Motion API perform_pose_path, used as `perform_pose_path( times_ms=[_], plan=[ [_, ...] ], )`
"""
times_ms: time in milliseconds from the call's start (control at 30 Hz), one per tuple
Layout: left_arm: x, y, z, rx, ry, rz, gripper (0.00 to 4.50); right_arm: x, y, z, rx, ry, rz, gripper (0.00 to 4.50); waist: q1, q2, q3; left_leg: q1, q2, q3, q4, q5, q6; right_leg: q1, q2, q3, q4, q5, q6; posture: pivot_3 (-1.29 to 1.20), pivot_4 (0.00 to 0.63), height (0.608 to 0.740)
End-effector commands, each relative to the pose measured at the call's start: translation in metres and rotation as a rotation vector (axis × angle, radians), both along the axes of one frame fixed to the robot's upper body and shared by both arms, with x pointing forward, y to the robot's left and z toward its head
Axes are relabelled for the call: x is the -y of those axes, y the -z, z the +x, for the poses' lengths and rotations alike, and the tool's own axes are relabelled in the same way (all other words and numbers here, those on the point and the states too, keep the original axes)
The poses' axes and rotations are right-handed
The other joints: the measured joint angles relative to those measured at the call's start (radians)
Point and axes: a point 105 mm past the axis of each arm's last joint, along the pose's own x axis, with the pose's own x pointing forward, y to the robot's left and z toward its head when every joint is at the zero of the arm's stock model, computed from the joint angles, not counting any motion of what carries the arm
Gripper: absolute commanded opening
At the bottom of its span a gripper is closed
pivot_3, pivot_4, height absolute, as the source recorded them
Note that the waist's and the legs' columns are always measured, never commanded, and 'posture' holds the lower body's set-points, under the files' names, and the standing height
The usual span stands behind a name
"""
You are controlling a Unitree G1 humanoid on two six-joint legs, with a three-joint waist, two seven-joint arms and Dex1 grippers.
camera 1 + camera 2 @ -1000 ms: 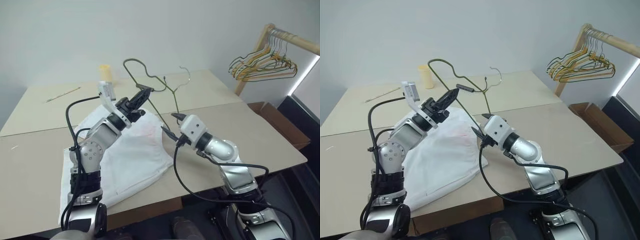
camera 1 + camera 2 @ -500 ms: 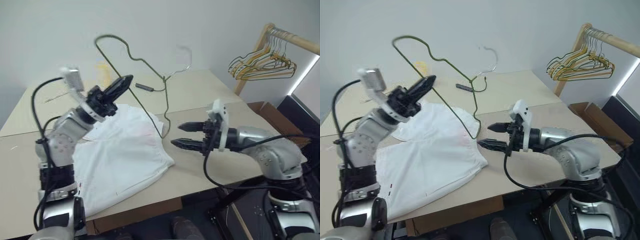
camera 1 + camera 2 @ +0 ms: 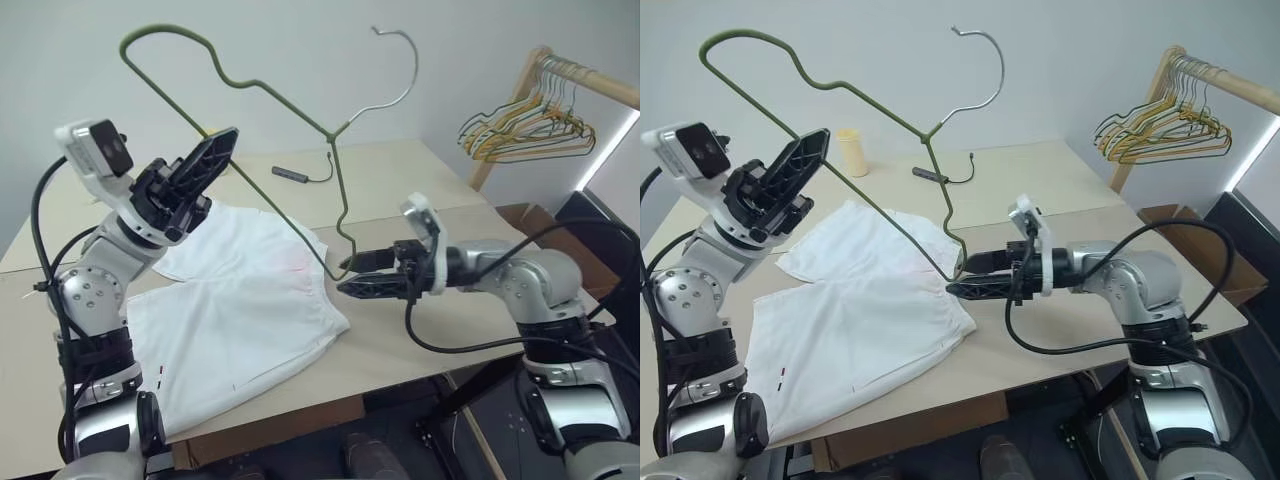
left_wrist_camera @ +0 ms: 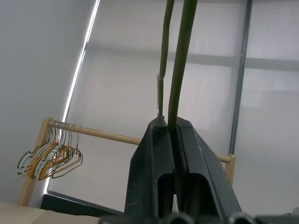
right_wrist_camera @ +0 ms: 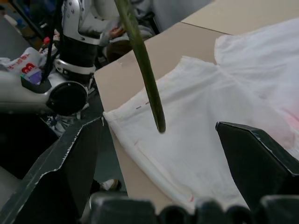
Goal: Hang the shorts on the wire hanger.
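Observation:
The white shorts [image 3: 240,300] lie flat on the tan table [image 3: 430,170], waistband toward the right. My left gripper [image 3: 225,140] is raised above the shorts' far edge and shut on the long bar of the wire hanger [image 3: 331,133], a thin olive wire with a pale hook. The hanger stands tilted in the air, hook uppermost. In the left wrist view the fingers [image 4: 154,154] pinch the wire. My right gripper [image 3: 955,279] is open and points level across the table. The hanger's lower corner hangs between its fingers [image 5: 60,172] without touching them, above the shorts [image 5: 224,107].
A wooden rack [image 3: 560,70] with a bunch of yellow and green hangers [image 3: 530,125] stands at the right. A pale cup [image 3: 850,150] and a small dark cable [image 3: 290,173] lie at the table's back. An open cardboard box [image 3: 545,235] sits beside the table's right edge.
My left arm has lifted the hanger higher and swung it upright, hook now on top. My right wrist has rolled and drawn back, and its gripper now points level at the hanger's lower corner.

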Motion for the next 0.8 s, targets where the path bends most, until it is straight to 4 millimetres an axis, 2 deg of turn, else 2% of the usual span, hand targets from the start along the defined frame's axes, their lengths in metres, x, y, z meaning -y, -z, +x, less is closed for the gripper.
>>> perform_pose_path(
  times_ms=[33,267,367,533,700,800],
  plan=[
    [0.003,-0.005,-0.006,0.031,0.002,0.006,0.0,-0.005,-0.017,0.001,0.045,-0.022,0.04,4.48,0.002,0.0,0.0,0.0,0.0,0.0,0.0,0.0,0.0,0.0,0.0,0.0,0.0,0.0,0.0,-0.16,0.0,0.74],
    [0.002,-0.003,-0.005,0.024,-0.006,0.008,0.0,-0.008,-0.018,0.001,0.026,-0.048,0.053,4.48,0.002,0.0,0.0,0.0,0.0,0.0,0.0,0.0,0.0,0.0,0.0,0.0,0.0,0.0,0.0,-0.15,0.0,0.74],
    [0.002,-0.003,-0.004,0.02,-0.008,0.007,0.0,-0.008,-0.017,0.001,0.025,-0.049,0.057,3.57,0.002,0.0,0.0,0.0,0.0,0.0,0.0,0.0,0.0,0.0,0.0,0.0,0.0,0.0,0.0,-0.16,0.0,0.74],
    [0.004,-0.001,-0.002,0.018,-0.006,0.002,0.0,-0.01,-0.012,0.001,0.03,-0.044,0.035,1.65,0.001,0.0,0.0,0.0,0.0,0.0,0.0,0.0,0.0,0.0,0.0,0.0,0.0,0.0,0.0,-0.17,0.0,0.74],
    [0.002,0.0,0.0,0.018,-0.017,-0.007,0.0,-0.01,-0.004,-0.002,0.053,-0.048,0.0,0.03,0.001,0.0,0.0,0.0,0.0,0.0,0.0,0.0,0.0,0.0,0.0,0.0,0.0,0.0,0.0,-0.17,0.0,0.74],
    [0.002,0.001,0.002,0.026,-0.038,-0.006,0.0,-0.009,-0.002,-0.002,0.06,-0.045,-0.006,0.03,0.001,0.0,0.0,0.0,0.0,0.0,0.0,0.0,0.0,0.0,0.0,0.0,0.0,0.0,0.001,-0.17,0.0,0.74]
  ],
)
